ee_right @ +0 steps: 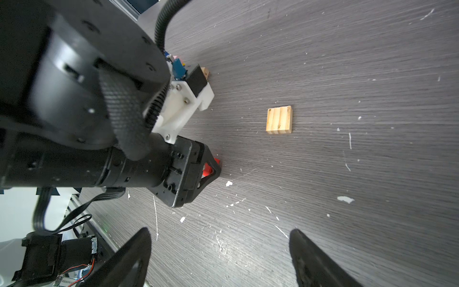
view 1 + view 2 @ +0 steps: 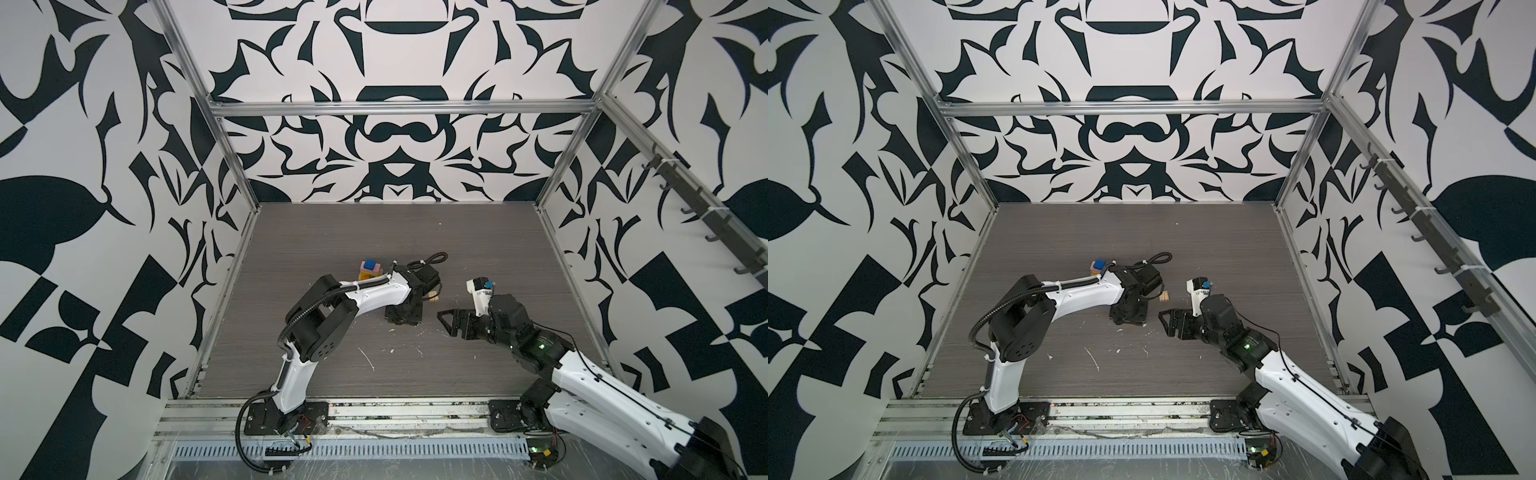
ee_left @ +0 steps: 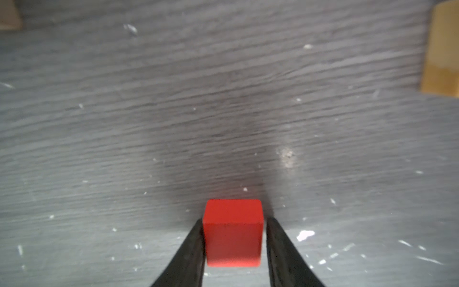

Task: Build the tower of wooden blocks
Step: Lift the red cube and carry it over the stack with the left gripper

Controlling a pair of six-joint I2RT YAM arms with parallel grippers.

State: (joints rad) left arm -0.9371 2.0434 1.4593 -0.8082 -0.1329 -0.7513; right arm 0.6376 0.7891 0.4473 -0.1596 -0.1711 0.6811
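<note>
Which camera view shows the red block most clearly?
The left wrist view: the red block sits large and central, between the left gripper's fingers. The right wrist view shows only a red sliver behind that gripper. In both top views the gripper hides it.

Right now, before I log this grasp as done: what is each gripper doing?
Left gripper: part open around the small red wooden cube.
Right gripper: open, holding nothing.

A red block, striped tan block, grey woodgrain table.
</note>
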